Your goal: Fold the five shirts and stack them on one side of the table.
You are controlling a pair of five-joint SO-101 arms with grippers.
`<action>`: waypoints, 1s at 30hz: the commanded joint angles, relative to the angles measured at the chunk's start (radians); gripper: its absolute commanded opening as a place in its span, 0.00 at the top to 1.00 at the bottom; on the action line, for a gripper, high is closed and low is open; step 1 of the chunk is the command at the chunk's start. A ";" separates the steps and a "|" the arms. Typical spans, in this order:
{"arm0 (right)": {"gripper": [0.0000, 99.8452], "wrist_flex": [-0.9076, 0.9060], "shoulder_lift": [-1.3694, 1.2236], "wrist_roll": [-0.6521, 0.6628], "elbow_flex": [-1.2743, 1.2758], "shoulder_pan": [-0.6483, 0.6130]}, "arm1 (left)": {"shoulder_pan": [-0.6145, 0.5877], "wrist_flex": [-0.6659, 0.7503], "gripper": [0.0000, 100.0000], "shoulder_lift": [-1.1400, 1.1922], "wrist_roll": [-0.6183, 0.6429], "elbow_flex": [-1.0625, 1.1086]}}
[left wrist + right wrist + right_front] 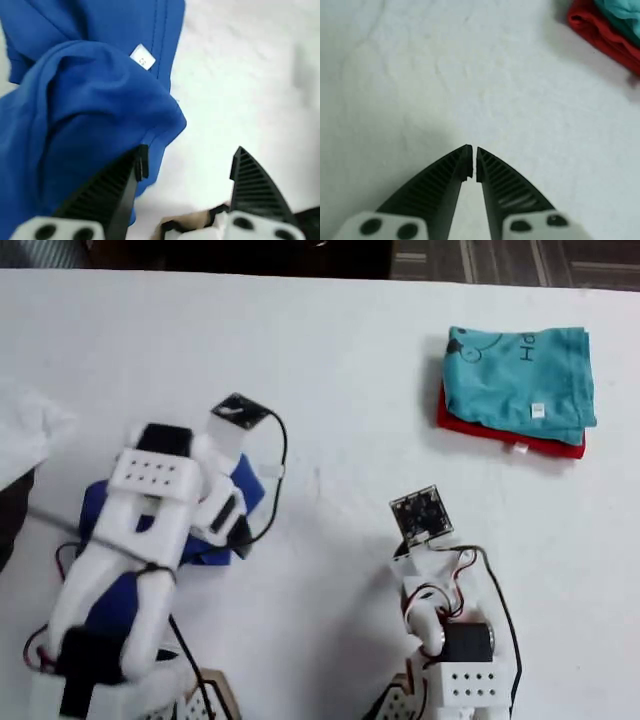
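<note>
Plainly, the left pincer (189,167) stands with its fingers apart, nothing clamped between them. The blue shirt (90,100) lies bunched against the tip of one finger (137,167), while the other finger is over bare table (340,360). The shirt's long axis seems to run along the arm above it, though the arm hides much of the cloth. A small white tag (142,56) sits at its stitched hem, ahead of the pincer; its print is too small to make out.

The right pincer (472,156) has its tips together on nothing. Well ahead of it and off to one side, the folded teal shirt (520,375) lies on the folded red shirt (500,435), long sides parallel. The teal one bears dark lettering and a white label (537,411).
</note>
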State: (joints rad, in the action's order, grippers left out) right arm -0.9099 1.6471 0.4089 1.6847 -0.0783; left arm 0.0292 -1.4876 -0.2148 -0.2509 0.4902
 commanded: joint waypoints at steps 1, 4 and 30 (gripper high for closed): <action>0.98 0.022 0.019 0.000 0.012 0.010 | 0.006 0.071 0.72 0.069 0.063 0.001; 0.98 0.022 0.019 0.000 0.012 0.010 | 0.012 0.106 0.72 0.140 0.072 0.004; 0.98 0.022 0.019 0.000 0.012 0.008 | 0.049 0.115 0.81 0.295 0.071 0.002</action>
State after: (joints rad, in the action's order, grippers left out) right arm -0.9099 1.6471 0.4089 1.6847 -0.0783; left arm 0.0430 -1.3403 0.1488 -0.1849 0.4979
